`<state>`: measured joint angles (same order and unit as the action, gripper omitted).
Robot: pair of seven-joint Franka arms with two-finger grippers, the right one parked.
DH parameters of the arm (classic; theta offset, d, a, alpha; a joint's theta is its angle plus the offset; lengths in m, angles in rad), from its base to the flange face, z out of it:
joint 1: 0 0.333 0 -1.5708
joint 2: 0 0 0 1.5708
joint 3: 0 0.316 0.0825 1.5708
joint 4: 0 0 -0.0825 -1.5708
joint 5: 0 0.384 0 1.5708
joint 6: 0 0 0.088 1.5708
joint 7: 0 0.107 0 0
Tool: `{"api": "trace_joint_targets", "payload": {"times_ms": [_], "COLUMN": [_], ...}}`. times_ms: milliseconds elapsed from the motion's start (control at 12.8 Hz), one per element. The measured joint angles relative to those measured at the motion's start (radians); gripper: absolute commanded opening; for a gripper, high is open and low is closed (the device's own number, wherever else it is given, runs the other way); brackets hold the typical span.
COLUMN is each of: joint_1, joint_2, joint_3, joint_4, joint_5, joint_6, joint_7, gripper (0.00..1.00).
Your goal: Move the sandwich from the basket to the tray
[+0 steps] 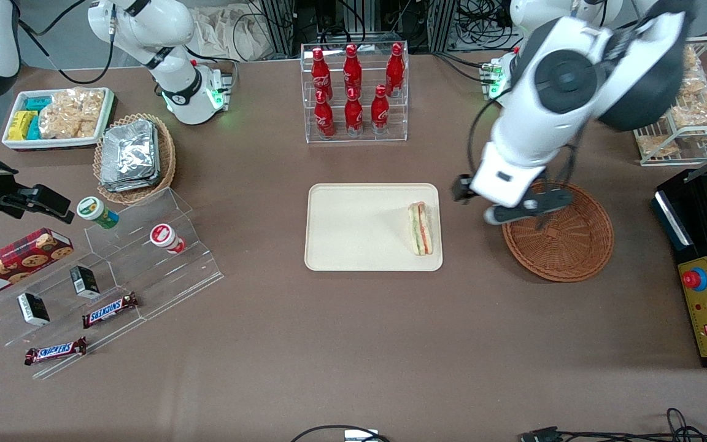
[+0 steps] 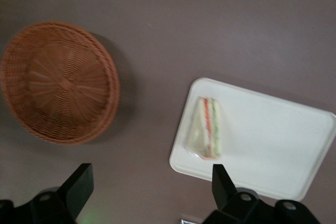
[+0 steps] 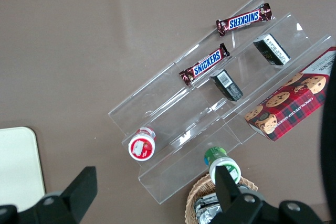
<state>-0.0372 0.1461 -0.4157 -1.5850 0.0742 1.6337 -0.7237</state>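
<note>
The sandwich (image 1: 420, 228) (image 2: 206, 128), a pale wedge with green, red and orange layers, lies on the cream tray (image 1: 353, 245) (image 2: 273, 150), near the tray's edge that faces the basket. The reddish-brown wicker basket (image 1: 565, 245) (image 2: 58, 82) holds nothing. My gripper (image 1: 476, 202) (image 2: 151, 177) hangs above the table between tray and basket, close to the basket's rim. It is open, its fingers wide apart, with only bare table between them.
A clear rack of red bottles (image 1: 355, 92) stands farther from the front camera than the tray. A black control box (image 1: 706, 270) and a white wire rack (image 1: 691, 104) sit at the working arm's end. Acrylic steps with snacks (image 1: 120, 270) lie toward the parked arm's end.
</note>
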Motion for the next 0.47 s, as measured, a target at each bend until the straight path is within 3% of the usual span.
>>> {"api": "trace_joint_targets", "payload": {"times_ms": [312, 468], "joint_1": [-0.027, -0.033], "joint_2": [-0.113, -0.142], "joint_3": [0.296, 0.393], "joint_4": [-0.113, -0.117], "joint_5": [-0.053, -0.067], "joint_6": [0.016, 0.01], "joint_7": [0.32, 0.462], "gripper": [1.0, 1.0]}}
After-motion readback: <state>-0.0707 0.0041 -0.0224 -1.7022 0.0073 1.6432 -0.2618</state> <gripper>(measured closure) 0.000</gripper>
